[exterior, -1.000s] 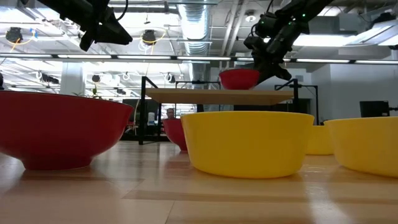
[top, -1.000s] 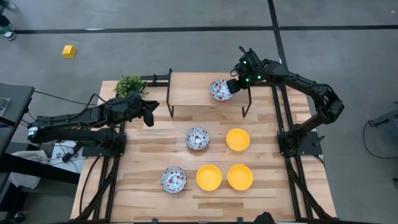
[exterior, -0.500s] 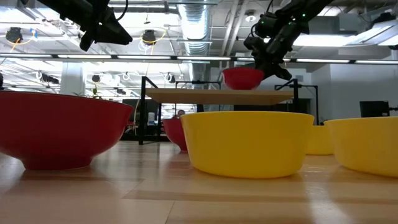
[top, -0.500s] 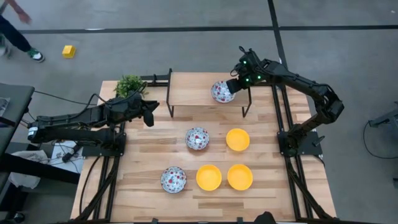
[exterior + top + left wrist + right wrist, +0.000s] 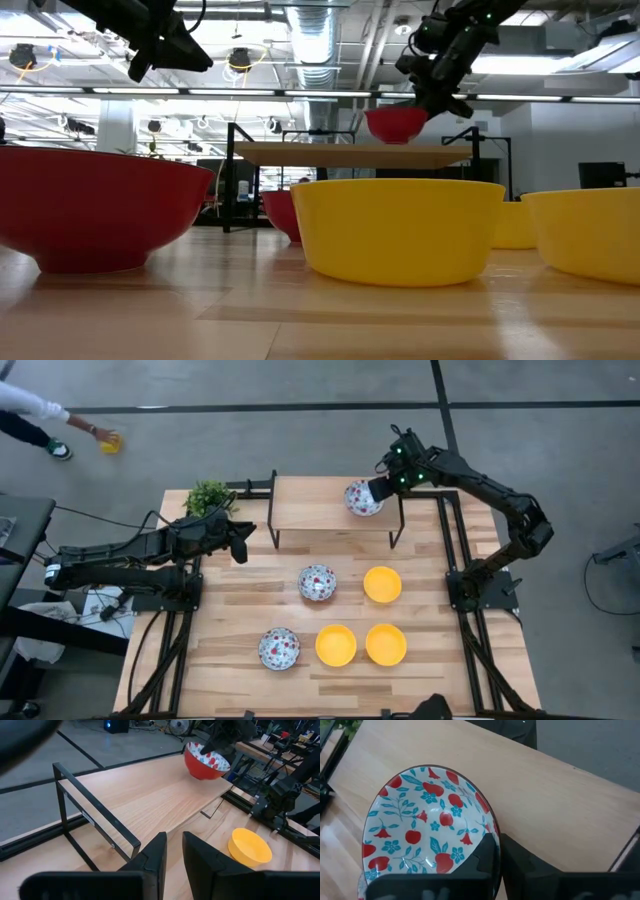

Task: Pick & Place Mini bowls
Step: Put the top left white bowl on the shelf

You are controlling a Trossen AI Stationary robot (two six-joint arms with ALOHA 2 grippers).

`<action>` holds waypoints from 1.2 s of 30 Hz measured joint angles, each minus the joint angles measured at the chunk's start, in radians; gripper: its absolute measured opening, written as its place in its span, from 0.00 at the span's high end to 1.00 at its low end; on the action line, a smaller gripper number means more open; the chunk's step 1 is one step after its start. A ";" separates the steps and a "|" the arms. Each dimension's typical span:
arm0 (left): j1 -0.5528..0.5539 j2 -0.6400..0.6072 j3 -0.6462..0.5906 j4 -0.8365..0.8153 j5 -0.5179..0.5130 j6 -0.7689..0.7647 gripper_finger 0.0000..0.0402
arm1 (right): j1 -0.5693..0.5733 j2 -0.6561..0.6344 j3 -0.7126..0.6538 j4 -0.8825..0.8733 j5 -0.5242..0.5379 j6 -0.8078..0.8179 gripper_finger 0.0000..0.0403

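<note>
1. The right gripper (image 5: 377, 490) is closed on the rim of a floral bowl (image 5: 361, 498), above the right end of the raised shelf (image 5: 310, 505).
2. The bowl hangs tilted at the gripper's tip.
3. The left gripper (image 5: 240, 542) waits by the table's left edge, fingers nearly closed, holding nothing.

a: what's hidden here?
b: in the low view the near yellow bowl (image 5: 398, 230) blocks most of the table behind it, and the big red-sided bowl (image 5: 92, 208) is cut off by the left edge.
a: and the bowl on the shelf?
b: the patterned bowl (image 5: 422, 837) runs off the bottom of the right wrist view, its rim partly behind the right gripper (image 5: 498, 851).
a: anyone around?
b: a person's arm (image 5: 45, 415) and leg at the high view's corner; the rest is out of frame, and the yellow thing (image 5: 108, 444) by the hand is too small to tell.
</note>
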 joint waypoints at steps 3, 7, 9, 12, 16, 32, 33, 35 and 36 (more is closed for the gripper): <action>0.000 0.000 0.000 0.001 0.000 0.000 0.85 | -0.005 0.000 0.006 -0.018 -0.011 -0.003 0.99; 0.000 0.000 0.000 0.006 0.000 0.022 0.85 | -0.003 0.004 0.001 -0.040 -0.011 -0.004 0.97; 0.000 0.000 0.000 0.008 0.000 0.026 0.85 | -0.002 0.008 0.000 -0.041 0.000 -0.012 0.97; 0.000 0.000 0.000 0.012 0.000 0.026 0.85 | -0.003 0.007 0.000 -0.015 0.007 -0.021 0.98; 0.000 0.000 0.000 0.015 0.000 0.026 0.85 | -0.016 0.007 0.000 -0.020 0.006 -0.022 0.99; 0.000 0.000 0.000 0.021 0.000 0.026 0.85 | -0.016 0.044 0.000 -0.013 -0.004 -0.029 0.97; 0.000 0.000 0.000 0.021 0.000 0.025 0.85 | -0.015 0.049 0.000 -0.011 -0.004 -0.030 0.96; 0.000 0.000 0.000 0.022 0.000 0.025 0.85 | -0.016 0.054 0.000 -0.009 -0.004 -0.030 0.95; 0.000 0.000 0.000 0.022 0.000 0.025 0.85 | -0.016 0.054 0.000 -0.010 -0.003 -0.030 0.94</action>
